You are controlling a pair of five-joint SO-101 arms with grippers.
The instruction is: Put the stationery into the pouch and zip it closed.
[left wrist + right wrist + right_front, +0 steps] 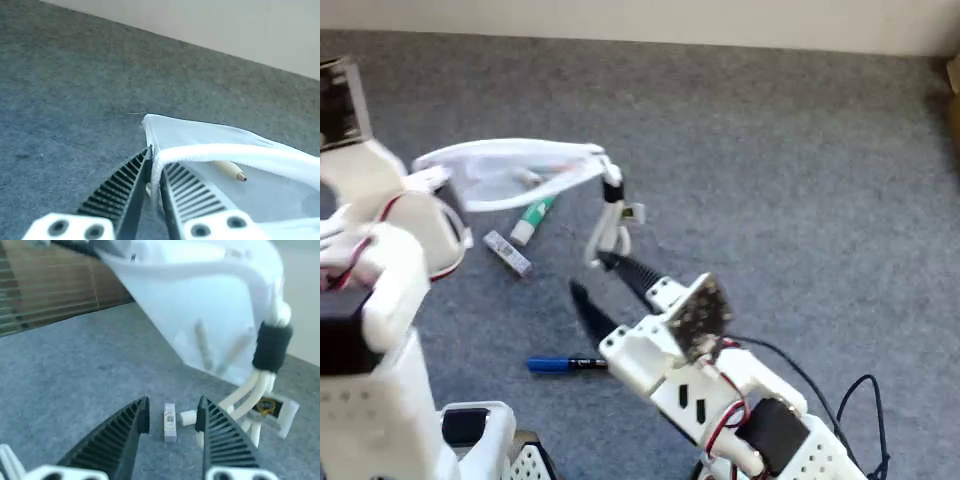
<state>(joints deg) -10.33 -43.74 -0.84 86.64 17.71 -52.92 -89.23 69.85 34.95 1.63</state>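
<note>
Currently my left hand (154, 159) is closed tight on one end seam of the pouch (235, 150), the two ribbed fingers pinching the fabric between them and holding it lifted off the grey counter (790, 150), over its left part and toward the far edge. The pouch is translucent white, its thick white rim running along the top, and I can see a cream pen (229, 169) lying inside it. From the pouch's other end a white strap (610, 225) hangs down, gathered by a black band (612, 190), with a small tag (631, 212) beside it. My right hand (172, 402) is spread moderately wide and grips nothing; it hangs just below the strap, touching neither it nor the pouch. On the counter a green-capped marker (533, 218) lies partly under the pouch, a small white block (507, 252) sits just beside it, and a blue pen (565, 364) lies well apart from them, nearer the arms' bases.
</note>
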